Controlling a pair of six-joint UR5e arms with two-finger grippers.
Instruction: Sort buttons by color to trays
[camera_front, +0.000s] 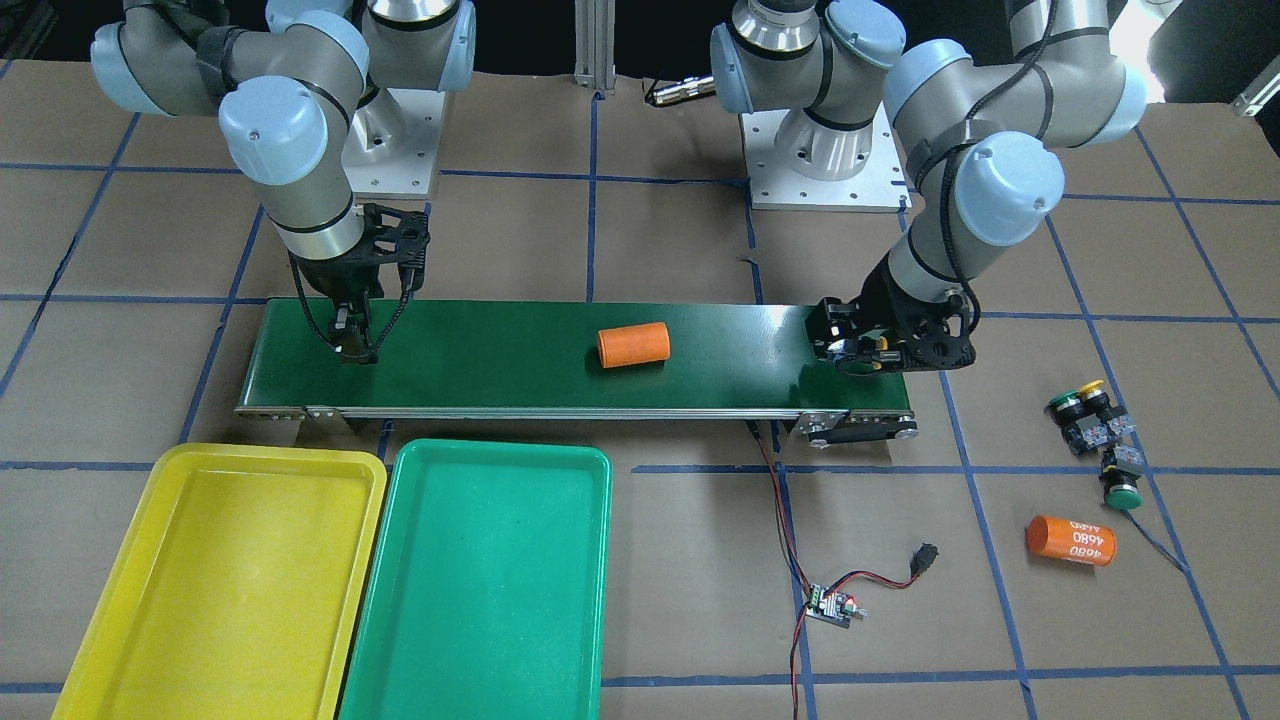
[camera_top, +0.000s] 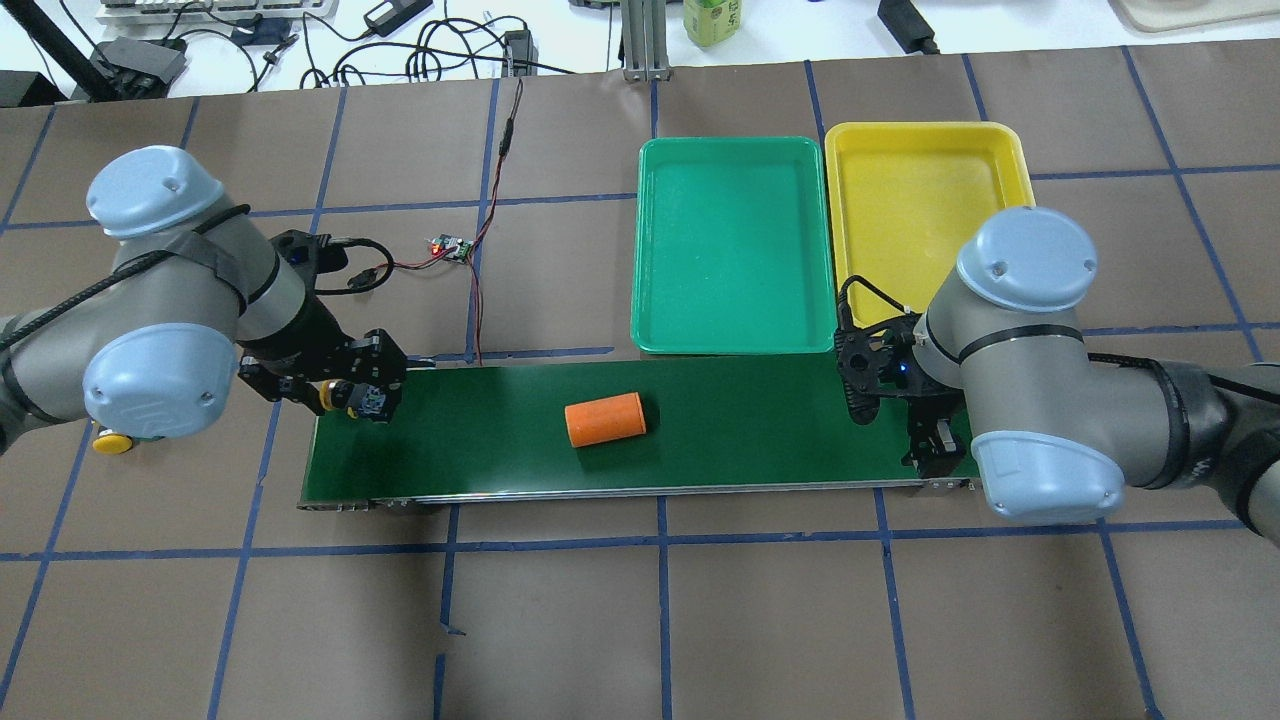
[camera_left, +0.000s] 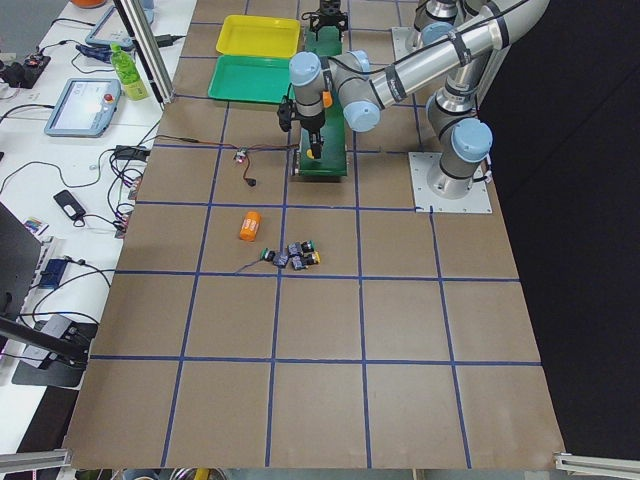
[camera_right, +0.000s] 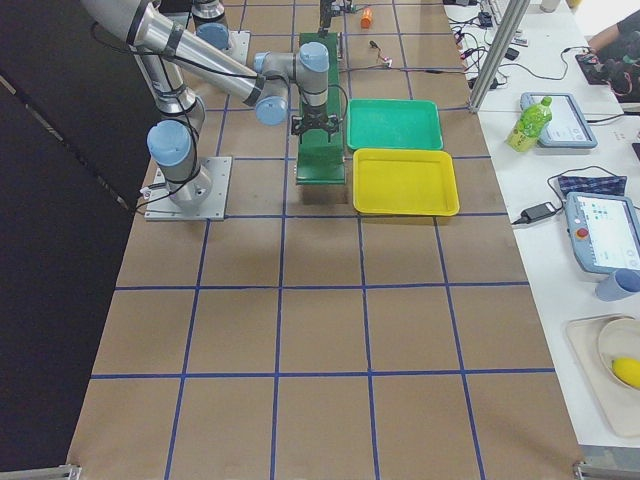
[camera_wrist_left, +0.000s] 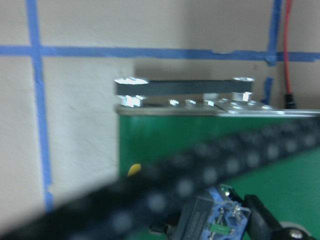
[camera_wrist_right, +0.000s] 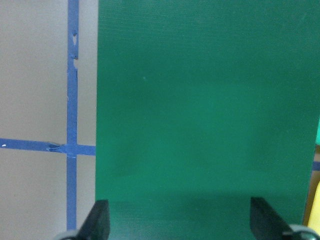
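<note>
Over the belt (camera_front: 500, 350) end on the robot's left side, the left gripper (camera_top: 358, 400) hangs low with its fingers closed on a yellow button (camera_wrist_left: 212, 224). The wrist view shows the grey-blue contact block between the fingers and a sliver of yellow cap behind a blurred black cable. Whether the button touches the belt cannot be told.

At the belt's other end the right gripper (camera_wrist_right: 180, 222) points straight down. Its fingers (camera_wrist_right: 100, 220) are spread wide with only green belt between them, and it holds nothing.

An orange cylinder (camera_front: 633, 345) lies on its side near the middle of the belt, between the two grippers and well apart from both.

On the paper beyond the left arm three more buttons lie close together. A green button (camera_front: 1064, 404) and a second yellow button (camera_front: 1093, 388) lie side by side and seem to touch. Another green button (camera_front: 1123, 491) lies just beside them, on the side away from the robot. A second orange cylinder (camera_front: 1070, 540), with white numbers on it, lies near that group.

The yellow tray (camera_front: 230, 590) and the green tray (camera_front: 490, 590) sit side by side, rims touching, just across the belt from the robot on the right arm's side. The yellow tray is the outer one. A small circuit board (camera_front: 830, 605) with red and black wires lies on the paper beside the green tray, on its left-arm side.
</note>
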